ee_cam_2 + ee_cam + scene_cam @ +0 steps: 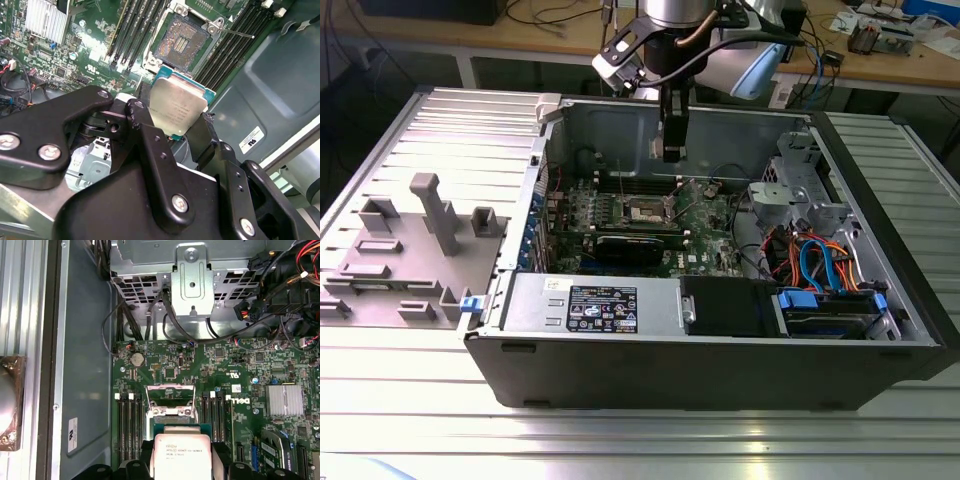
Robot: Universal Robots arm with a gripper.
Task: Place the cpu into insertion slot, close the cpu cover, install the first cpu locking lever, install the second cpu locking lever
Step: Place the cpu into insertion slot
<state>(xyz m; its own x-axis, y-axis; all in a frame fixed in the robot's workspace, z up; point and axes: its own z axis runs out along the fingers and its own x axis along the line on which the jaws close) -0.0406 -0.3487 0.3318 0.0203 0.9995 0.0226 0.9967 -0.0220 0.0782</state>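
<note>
My gripper [672, 150] hangs inside the open computer case, above the motherboard and a little behind the insertion slot [645, 210]. It is shut on the cpu [177, 107], a flat square chip with a silvery top, clamped by its edges between the two black fingers [142, 112]. In both wrist views the chip is held in the air short of the bare socket [182, 40]. The first wrist view shows the cpu [182, 457] in front of the cpu cover [170, 388], which stands swung up. A thin locking lever [235, 32] sticks out beside the socket.
Memory slots [127, 420] flank the socket. A black card [635, 245] lies in front of it, then the power supply [595, 305]. A drive cage with coloured cables [820, 270] fills the exterior view's right. A grey fixture [410, 250] stands outside the case.
</note>
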